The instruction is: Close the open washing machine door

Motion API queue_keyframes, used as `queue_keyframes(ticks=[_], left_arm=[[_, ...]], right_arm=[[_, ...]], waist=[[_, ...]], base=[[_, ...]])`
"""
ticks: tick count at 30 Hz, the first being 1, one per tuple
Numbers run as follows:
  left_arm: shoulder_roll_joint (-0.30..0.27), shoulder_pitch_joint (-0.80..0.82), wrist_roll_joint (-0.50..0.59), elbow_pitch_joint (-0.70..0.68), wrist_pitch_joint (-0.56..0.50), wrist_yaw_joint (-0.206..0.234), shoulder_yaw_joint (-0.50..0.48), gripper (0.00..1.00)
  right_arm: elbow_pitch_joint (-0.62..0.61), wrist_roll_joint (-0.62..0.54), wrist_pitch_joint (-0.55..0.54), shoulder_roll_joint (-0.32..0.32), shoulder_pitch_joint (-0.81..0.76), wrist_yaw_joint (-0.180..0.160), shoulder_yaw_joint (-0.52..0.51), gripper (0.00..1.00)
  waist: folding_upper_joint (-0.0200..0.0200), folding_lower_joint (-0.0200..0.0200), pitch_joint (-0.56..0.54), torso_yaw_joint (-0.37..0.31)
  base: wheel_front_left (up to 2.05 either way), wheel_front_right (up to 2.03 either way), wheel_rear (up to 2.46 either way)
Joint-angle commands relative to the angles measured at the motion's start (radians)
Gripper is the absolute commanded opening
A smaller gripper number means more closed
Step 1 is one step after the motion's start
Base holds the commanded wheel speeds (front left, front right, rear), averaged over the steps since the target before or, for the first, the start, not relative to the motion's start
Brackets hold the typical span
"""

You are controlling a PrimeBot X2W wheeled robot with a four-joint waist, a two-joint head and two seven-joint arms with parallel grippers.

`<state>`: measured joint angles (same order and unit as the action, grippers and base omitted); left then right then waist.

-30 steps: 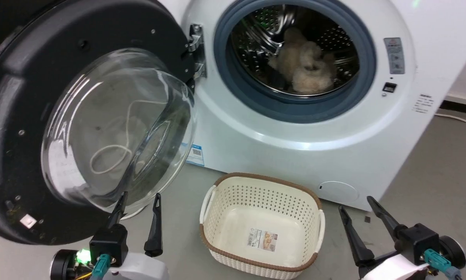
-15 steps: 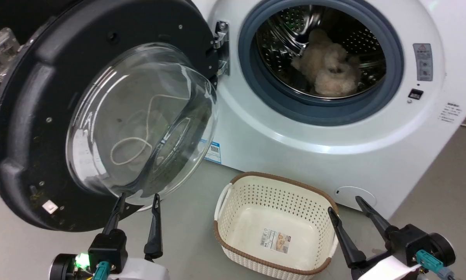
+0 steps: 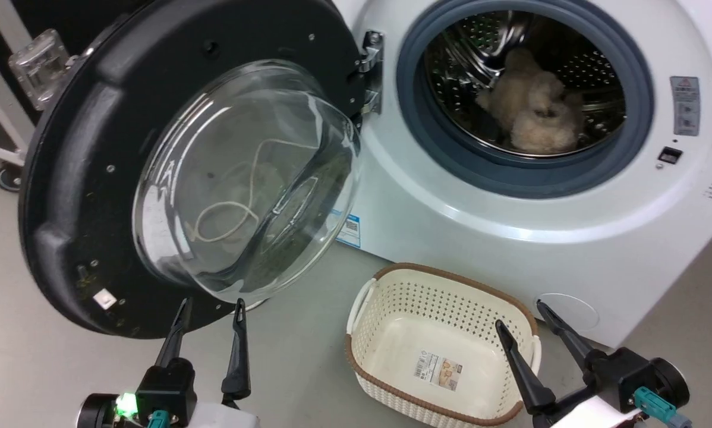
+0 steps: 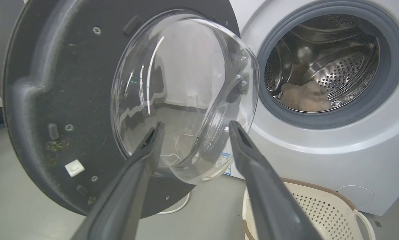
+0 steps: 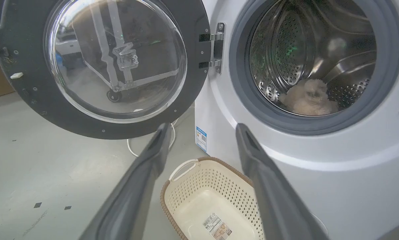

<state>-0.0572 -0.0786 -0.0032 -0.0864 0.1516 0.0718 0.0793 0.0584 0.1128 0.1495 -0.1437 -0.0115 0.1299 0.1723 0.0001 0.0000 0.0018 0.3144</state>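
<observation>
The washing machine door (image 3: 82, 154) hangs wide open to the left of the white washing machine (image 3: 451, 226), its black inner face and bulging glass bowl (image 3: 243, 178) turned toward me. A metal hinge (image 3: 371, 71) joins it to the machine. The same door (image 4: 63, 100) shows close in the left wrist view, and the door (image 5: 193, 76) shows again in the right wrist view. My left gripper (image 3: 211, 304) stands open just below the door's lower rim, empty. Over the basket's right end, my right gripper (image 3: 519, 313) is open and empty too.
A cream perforated basket (image 3: 391, 282) with a brown rim sits empty on the grey floor before the machine. A fluffy beige item (image 3: 534, 119) lies inside the steel drum. A white frame with a castor (image 3: 2, 175) stands at far left.
The whole head view has shifted, so the camera has turned left: door, machine and basket all sit further right in the picture. Both grippers stay open and have moved a little.
</observation>
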Motion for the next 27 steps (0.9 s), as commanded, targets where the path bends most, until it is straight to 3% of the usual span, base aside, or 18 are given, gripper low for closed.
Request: queue_keyframes(ticks=[1, 20, 22, 27], left_arm=[[-0.007, -0.014, -0.002, -0.009, 0.011, 0.01, 0.002, 1.0], [-0.013, -0.028, -0.01, -0.014, 0.054, 0.026, 0.021, 1.0], [-0.013, -0.03, -0.019, -0.014, 0.059, 0.019, 0.023, 0.0], [-0.01, -0.028, -0.044, -0.026, 0.069, 0.006, 0.017, 0.0]], right_arm=[[0.005, 0.011, 0.013, -0.009, 0.01, 0.0, 0.009, 1.0], [0.028, 0.046, 0.056, -0.023, -0.006, 0.001, 0.041, 1.0], [0.029, 0.048, 0.061, -0.022, -0.012, 0.001, 0.043, 1.0], [0.032, 0.051, 0.071, -0.018, -0.026, 0.001, 0.045, 1.0]], waist=[[-0.0001, 0.0, 0.001, 0.011], [-0.0001, 0.0, -0.003, 0.096], [-0.0001, 0.0, -0.004, 0.103], [-0.0001, 0.0, -0.009, 0.121]], base=[[0.0, 0.0, 0.0], [0.0, 0.0, 0.0], [0.0, 0.0, 0.0], [0.0, 0.0, 0.0]])
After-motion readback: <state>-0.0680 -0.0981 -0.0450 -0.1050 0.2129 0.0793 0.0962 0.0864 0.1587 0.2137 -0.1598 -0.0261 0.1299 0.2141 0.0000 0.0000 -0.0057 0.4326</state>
